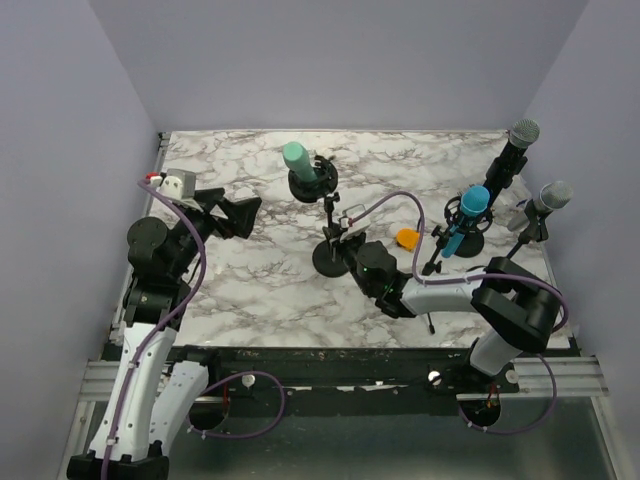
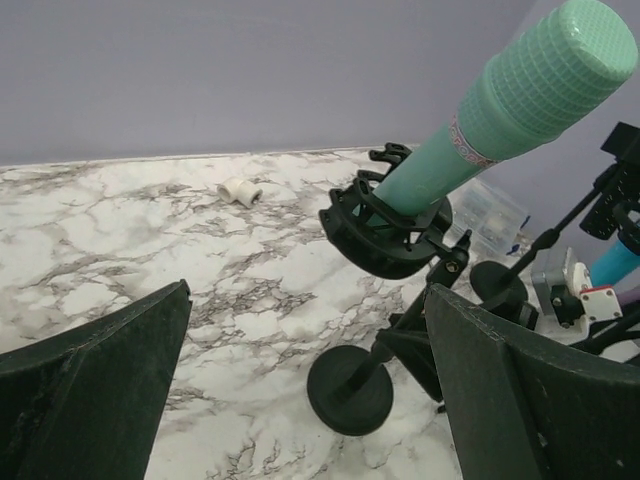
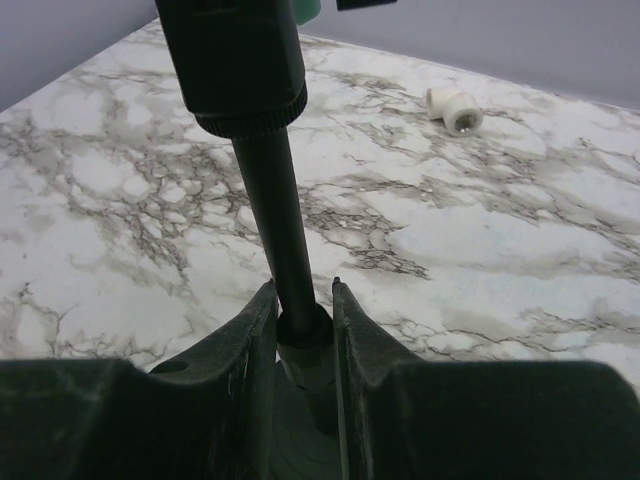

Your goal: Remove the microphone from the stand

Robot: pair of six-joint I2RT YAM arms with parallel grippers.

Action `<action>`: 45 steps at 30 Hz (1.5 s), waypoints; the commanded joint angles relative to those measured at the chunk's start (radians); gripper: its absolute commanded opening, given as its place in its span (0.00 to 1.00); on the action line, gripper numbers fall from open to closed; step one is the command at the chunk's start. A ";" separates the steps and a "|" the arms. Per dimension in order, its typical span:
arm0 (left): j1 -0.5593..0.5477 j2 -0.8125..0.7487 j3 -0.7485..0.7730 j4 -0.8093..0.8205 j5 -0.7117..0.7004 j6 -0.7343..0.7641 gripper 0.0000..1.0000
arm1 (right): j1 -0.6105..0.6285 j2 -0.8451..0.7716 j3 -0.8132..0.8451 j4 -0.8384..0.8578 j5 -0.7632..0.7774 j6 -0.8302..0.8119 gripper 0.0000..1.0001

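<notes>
My left gripper [image 1: 241, 214] stands at full spread, its two fingers [image 2: 105, 390] far apart and touching nothing. In the left wrist view the green microphone [image 2: 505, 105] shows between them, well apart from both fingertips. It sits tilted in its black shock mount [image 2: 375, 235], head up and to the right in that view. The mount is on a short stand with a round base [image 2: 348, 392] on the marble table [image 1: 250, 290].

My right gripper [image 3: 303, 300] is drawn in narrow on the stand pole [image 3: 285, 225] of the green microphone's stand. In the top view its foot is just nearer the arms than the green microphone. Both fingers [image 3: 245, 350] press the pole from either side, low down, just above that stand's round foot [image 1: 324, 262]. A thicker black collar [image 3: 245, 70] sits higher on the pole. The top of that pole carries the green microphone.

A white pipe fitting [image 3: 452, 108] lies on the marble; in the left wrist view it is left of the green microphone's mount and apart from it. A blue microphone [image 1: 472, 212] stands well to the right of the green microphone.
</notes>
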 commanded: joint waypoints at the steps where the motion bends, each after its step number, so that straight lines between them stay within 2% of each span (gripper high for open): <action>1: -0.075 -0.017 -0.011 0.033 0.063 0.066 0.99 | 0.010 -0.004 -0.058 0.026 -0.215 0.048 0.01; 3: -0.130 -0.035 0.002 -0.019 0.044 0.061 0.98 | 0.010 -0.011 -0.081 0.047 -0.276 0.093 0.01; 6: -0.181 -0.108 -0.036 -0.062 -0.007 -0.029 0.96 | 0.010 -0.015 -0.089 0.022 -0.384 0.122 0.01; 9: -0.209 -0.197 -0.086 -0.101 -0.049 -0.094 0.98 | 0.010 -0.018 -0.094 0.022 -0.421 0.140 0.01; 11: -0.214 -0.221 -0.062 -0.169 -0.071 -0.102 0.99 | 0.010 -0.013 -0.090 0.017 -0.429 0.142 0.01; 15: -0.215 -0.120 0.113 -0.379 -0.072 -0.062 0.99 | 0.010 0.002 -0.107 0.058 -0.460 0.147 0.01; 18: -0.241 -0.001 0.233 -0.454 -0.030 -0.010 0.99 | 0.010 0.014 -0.088 0.045 -0.481 0.147 0.01; 19: -0.269 0.035 0.271 -0.473 -0.062 0.009 0.99 | 0.010 0.014 -0.081 0.041 -0.483 0.145 0.01; 22: -0.391 0.109 0.349 -0.513 -0.278 0.091 0.99 | 0.010 0.006 -0.081 0.042 -0.468 0.151 0.01; 25: -0.487 0.143 0.367 -0.475 -0.464 0.149 0.99 | 0.010 0.000 -0.088 0.048 -0.468 0.159 0.01; 30: -0.560 0.177 0.330 -0.349 -0.589 0.169 0.99 | 0.010 0.002 -0.085 0.053 -0.477 0.164 0.01; 36: -0.633 0.207 0.266 -0.156 -0.762 0.284 0.98 | 0.010 -0.010 -0.090 0.052 -0.441 0.151 0.01; 41: -0.665 0.224 0.226 -0.050 -0.764 0.340 0.81 | 0.010 -0.006 -0.089 0.053 -0.435 0.143 0.01; 45: -0.680 0.233 0.213 -0.004 -0.769 0.355 0.74 | 0.011 -0.009 -0.088 0.049 -0.433 0.137 0.01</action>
